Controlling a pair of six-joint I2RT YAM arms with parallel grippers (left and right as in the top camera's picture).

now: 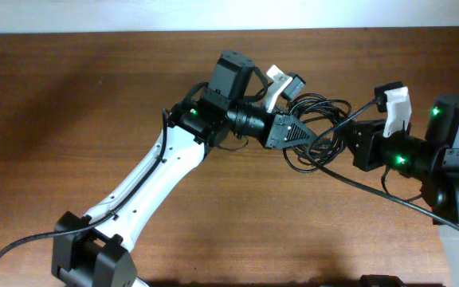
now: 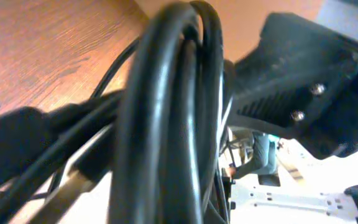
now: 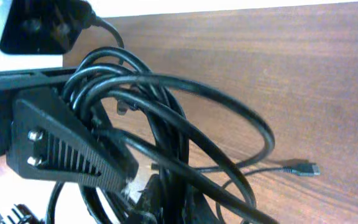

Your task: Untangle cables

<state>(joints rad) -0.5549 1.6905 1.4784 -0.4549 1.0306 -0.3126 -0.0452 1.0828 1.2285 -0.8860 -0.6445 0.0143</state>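
Observation:
The cables (image 1: 319,119) are a bundle of thin black loops hanging between my two grippers over the middle of the table. My left gripper (image 1: 297,134) reaches in from the left and is shut on the bundle. The loops fill the left wrist view (image 2: 166,112). My right gripper (image 1: 347,143) comes from the right and is shut beside the loops in the right wrist view (image 3: 173,199). The left gripper's ridged black finger (image 3: 61,149) shows there, against the loops. A loose small plug (image 3: 300,168) lies on the wood.
The brown wooden table (image 1: 94,96) ends at a pale wall along the back edge (image 1: 134,30). A thicker black wire (image 1: 389,195) runs from the right arm across the table. Another thick wire (image 1: 14,247) curls by the left arm's base.

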